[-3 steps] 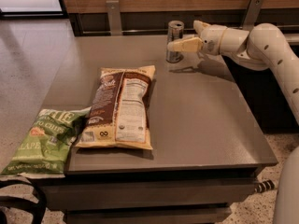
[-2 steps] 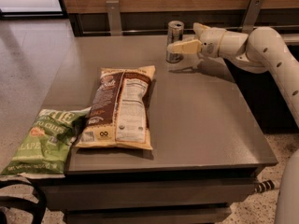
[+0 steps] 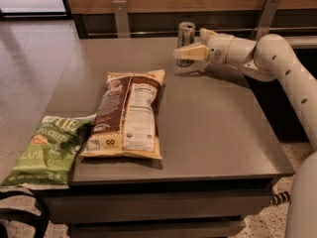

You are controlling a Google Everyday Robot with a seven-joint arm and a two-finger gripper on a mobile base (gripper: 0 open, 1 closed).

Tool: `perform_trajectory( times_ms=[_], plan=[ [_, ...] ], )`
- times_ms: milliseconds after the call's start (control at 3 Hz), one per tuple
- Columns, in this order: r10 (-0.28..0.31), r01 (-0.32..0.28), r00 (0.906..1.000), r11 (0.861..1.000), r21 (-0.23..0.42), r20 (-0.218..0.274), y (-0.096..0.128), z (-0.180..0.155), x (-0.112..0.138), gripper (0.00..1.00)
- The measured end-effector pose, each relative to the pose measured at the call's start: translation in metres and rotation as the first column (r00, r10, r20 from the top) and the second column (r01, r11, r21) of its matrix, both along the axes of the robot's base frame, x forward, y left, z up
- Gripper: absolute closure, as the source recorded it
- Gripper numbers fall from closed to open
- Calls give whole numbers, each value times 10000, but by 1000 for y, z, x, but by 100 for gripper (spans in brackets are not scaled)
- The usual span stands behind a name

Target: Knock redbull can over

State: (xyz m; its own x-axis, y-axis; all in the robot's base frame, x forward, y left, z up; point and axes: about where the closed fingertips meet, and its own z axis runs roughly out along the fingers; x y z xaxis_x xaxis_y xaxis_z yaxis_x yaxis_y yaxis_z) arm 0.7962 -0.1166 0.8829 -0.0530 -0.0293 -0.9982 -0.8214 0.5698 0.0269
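Note:
The redbull can [image 3: 186,33] stands upright near the far edge of the grey table [image 3: 208,123], slim and silver-grey with darker bands. My gripper [image 3: 194,44] reaches in from the right at the can's level. One cream finger [image 3: 190,52] lies across the front of the can's lower part, and the other finger [image 3: 205,33] is to the can's right. The fingers are spread apart and hold nothing. The white arm [image 3: 277,58] runs off to the right.
A brown and white chip bag [image 3: 128,114] lies flat at the table's middle left. A green chip bag [image 3: 49,150] hangs over the front left corner. A wooden wall with metal brackets [image 3: 121,18] runs close behind the table. A black strap [image 3: 29,207] sits at the lower left.
The gripper has edged slightly left along the front of the can. The can still stands upright in the same place.

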Motion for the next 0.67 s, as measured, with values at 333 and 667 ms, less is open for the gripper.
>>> perform_trajectory(
  times_ms=[333, 667],
  plan=[
    [51, -51, 10000, 10000, 8, -7, 4, 0, 0, 19],
    [98, -98, 10000, 10000, 16, -14, 7, -1, 0, 41]
  ],
)
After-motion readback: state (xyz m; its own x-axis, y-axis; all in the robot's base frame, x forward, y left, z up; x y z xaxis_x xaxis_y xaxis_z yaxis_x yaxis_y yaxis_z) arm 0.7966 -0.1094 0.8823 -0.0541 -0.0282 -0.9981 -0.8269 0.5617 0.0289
